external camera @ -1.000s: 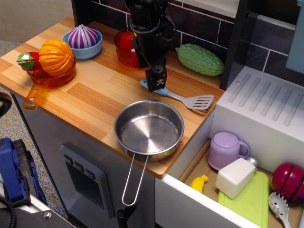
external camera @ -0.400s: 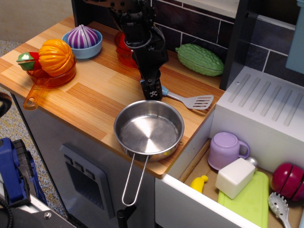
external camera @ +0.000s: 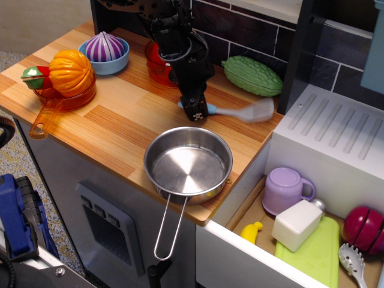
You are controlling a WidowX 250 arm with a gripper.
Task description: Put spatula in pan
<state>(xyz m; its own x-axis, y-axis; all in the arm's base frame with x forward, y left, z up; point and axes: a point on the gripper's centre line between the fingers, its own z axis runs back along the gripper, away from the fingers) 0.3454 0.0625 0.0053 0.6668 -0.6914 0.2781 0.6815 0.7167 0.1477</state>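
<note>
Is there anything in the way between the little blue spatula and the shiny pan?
No. The black gripper holds the blue-handled toy spatula by its handle, just behind the round stainless-steel pan. Only bare wooden counter shows between them, and the pan looks empty.

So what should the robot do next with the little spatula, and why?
Probably carry it toward the front edge and over the pan. The gripper looks shut on the light blue handle of the spatula, whose blade is blurred and seems lifted off the counter, while the pan sits empty just in front of it, so only a short move before lowering seems needed.
</note>
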